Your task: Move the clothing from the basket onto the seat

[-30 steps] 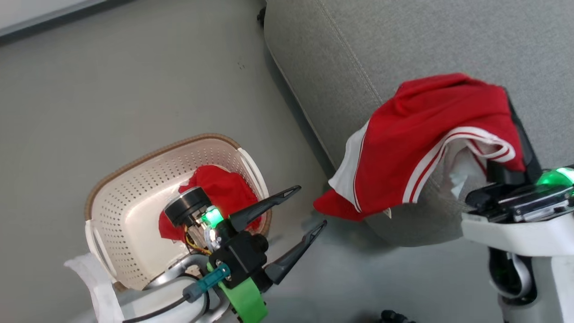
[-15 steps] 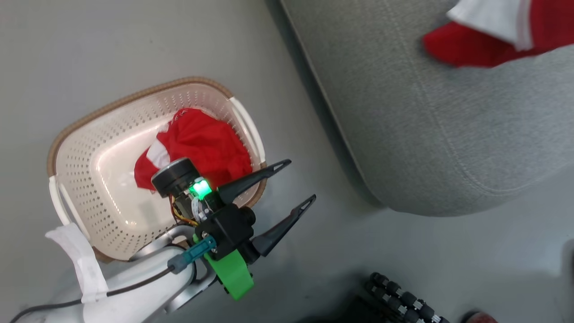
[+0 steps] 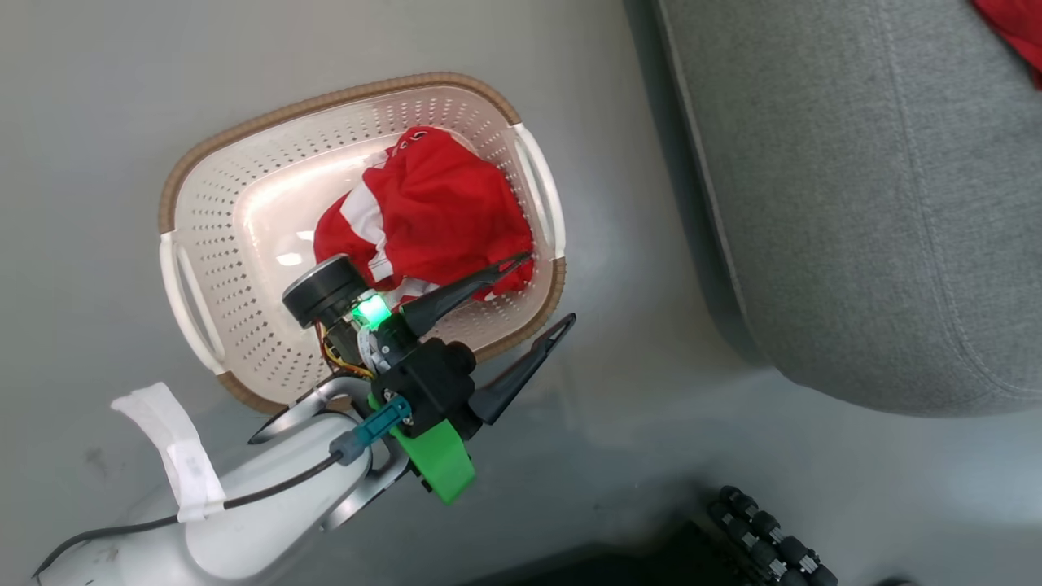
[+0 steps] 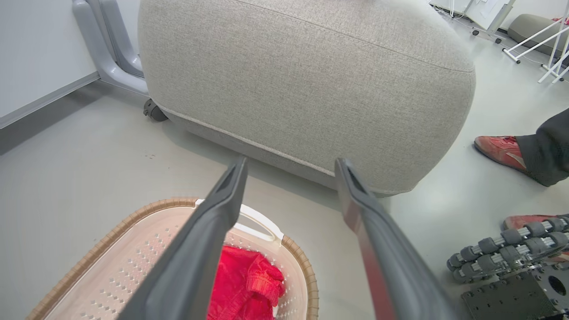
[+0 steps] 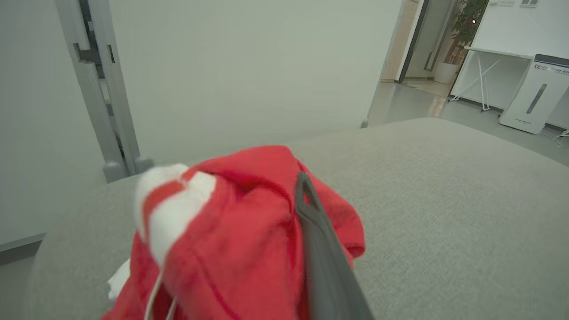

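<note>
Two views showed the left tool, and one showed the right tool.

Head view:
- The left tool (image 3: 550, 288) stood fully open with nothing between its fingers.
- One finger lay over the inside of the basket (image 3: 326, 102). The other lay outside the rim, above the floor (image 3: 122, 81).
- The basket stood on the floor, near the seat (image 3: 855, 203) but apart from it.
- One crumpled basket garment (image 3: 440, 212), red with white panels, lay inside against the wall nearest the seat.
- A patch of red fabric (image 3: 1017, 32) showed at the upper right edge, over the seat.

Left wrist view:
- The left tool (image 4: 291, 164) had its fingers spread wide and empty, pointing at the side of the seat (image 4: 311, 80).
- One finger overlapped the handle end of the basket (image 4: 302, 262). The other was over bare floor.
- The basket garment (image 4: 249, 284) lay in the end of the basket nearest the seat.
- A person's red shoe (image 4: 498, 149) rested on the floor beside the seat.
- Roller wheels (image 4: 502, 258) showed at the lower right.

Right wrist view:
- The right tool (image 5: 300, 186) was closed on the gripped garment (image 5: 231, 231), red with a white panel.
- One dark finger lay against the fabric. The other was hidden beneath it.
- The garment was bunched above the top of the seat (image 5: 444, 200). Contact with the cushion could not be determined.
</note>
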You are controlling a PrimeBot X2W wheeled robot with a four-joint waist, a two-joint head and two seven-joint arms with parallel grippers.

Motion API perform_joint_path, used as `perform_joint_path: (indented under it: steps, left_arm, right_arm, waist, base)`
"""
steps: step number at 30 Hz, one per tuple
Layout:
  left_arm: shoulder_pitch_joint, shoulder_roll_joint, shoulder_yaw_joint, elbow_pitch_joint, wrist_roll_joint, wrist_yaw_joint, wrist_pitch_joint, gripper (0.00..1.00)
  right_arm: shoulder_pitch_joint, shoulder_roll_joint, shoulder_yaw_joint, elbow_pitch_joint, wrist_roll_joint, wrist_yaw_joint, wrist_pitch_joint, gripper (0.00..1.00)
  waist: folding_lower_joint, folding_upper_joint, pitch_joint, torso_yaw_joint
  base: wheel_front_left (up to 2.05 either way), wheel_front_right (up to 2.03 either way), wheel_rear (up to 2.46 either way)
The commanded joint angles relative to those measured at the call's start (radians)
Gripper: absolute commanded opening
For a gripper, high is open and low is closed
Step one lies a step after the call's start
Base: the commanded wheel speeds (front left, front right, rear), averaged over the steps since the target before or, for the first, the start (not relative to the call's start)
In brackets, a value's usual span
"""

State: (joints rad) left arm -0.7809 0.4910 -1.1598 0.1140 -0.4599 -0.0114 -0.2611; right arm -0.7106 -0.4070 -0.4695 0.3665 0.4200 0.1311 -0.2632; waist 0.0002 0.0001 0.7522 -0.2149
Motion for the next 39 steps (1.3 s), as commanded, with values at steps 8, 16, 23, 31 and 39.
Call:
perform_joint_path:
  steps: [8,16,23,31,39]
  left_arm:
    - [0.073,-0.033,0.042,0.026,0.045,0.035,-0.005,1.00]
    - [0.227,-0.114,0.157,0.029,0.068,0.071,-0.005,1.00]
    - [0.399,-0.182,0.366,0.030,0.084,0.117,-0.003,1.00]
    - [0.623,-0.279,0.679,0.009,0.121,0.125,-0.004,1.00]
    - [0.797,-0.356,0.933,-0.030,0.209,0.098,-0.004,1.00]
  right_arm:
    - [0.161,0.126,-0.040,0.032,-0.082,-0.001,-0.002,1.00]
    - [0.457,0.180,0.116,-0.142,-0.219,-0.001,-0.002,1.00]
    - [0.581,0.221,0.284,-0.235,-0.239,-0.001,-0.002,1.00]
    - [0.621,0.270,0.463,-0.231,-0.249,-0.001,-0.002,1.00]
    - [0.658,0.310,0.528,-0.214,-0.229,-0.001,-0.002,1.00]
  waist:
    - [-0.0002,-0.0001,-0.076,0.003]
    - [-0.0002,-0.0001,-0.245,0.042]
    - [-0.0002,-0.0001,-0.397,0.131]
    - [-0.0002,-0.0001,-0.553,0.242]
    - [-0.0002,-0.0001,-0.671,0.298]
  base:
    - [0.00,0.00,0.00]
    - [0.00,0.00,0.00]
    - [0.00,0.00,0.00]
    - [0.00,0.00,0.00]
    - [0.00,0.00,0.00]
